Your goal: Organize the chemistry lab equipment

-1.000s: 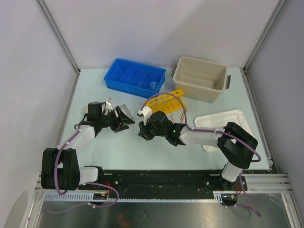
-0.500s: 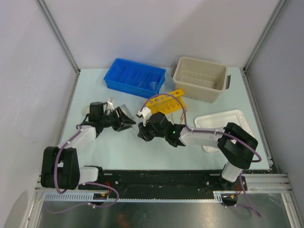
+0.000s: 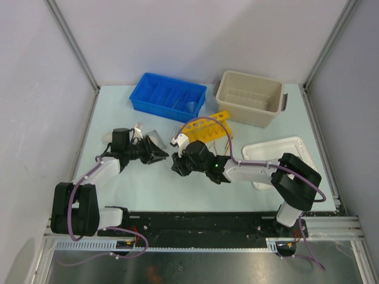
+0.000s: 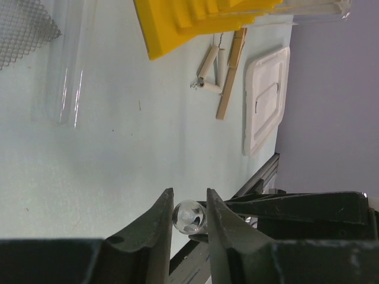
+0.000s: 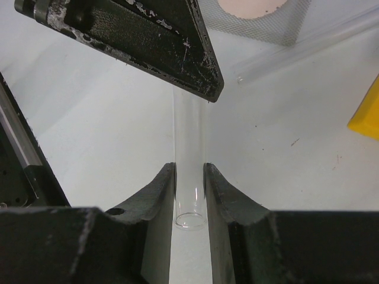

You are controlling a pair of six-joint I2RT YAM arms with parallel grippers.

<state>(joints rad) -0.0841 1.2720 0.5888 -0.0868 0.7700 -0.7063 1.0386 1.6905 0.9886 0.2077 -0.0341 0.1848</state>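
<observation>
A clear glass test tube (image 5: 189, 130) lies level between my two grippers at the table's middle. My right gripper (image 5: 189, 168) is shut on its open end. My left gripper (image 4: 188, 194) is shut on its rounded closed end (image 4: 189, 216). In the top view the left gripper (image 3: 157, 155) and right gripper (image 3: 177, 162) face each other closely. The yellow holed rack (image 3: 207, 127) lies just behind them. The wooden clamp stick (image 4: 231, 74) and wire triangle (image 4: 210, 65) lie beside the rack. The square gauze (image 5: 260, 18) and a second clear tube (image 4: 74, 65) lie close by. A clear funnel (image 3: 190, 106) sits at the blue bin's corner.
The blue divided bin (image 3: 167, 97) stands at the back left and the beige tub (image 3: 249, 97) at the back right. The tub's white lid (image 3: 275, 154) lies flat at the right, under my right arm. Side walls close in the table.
My left gripper has slid a little to the right, closer to the right gripper. The right gripper has barely moved.
</observation>
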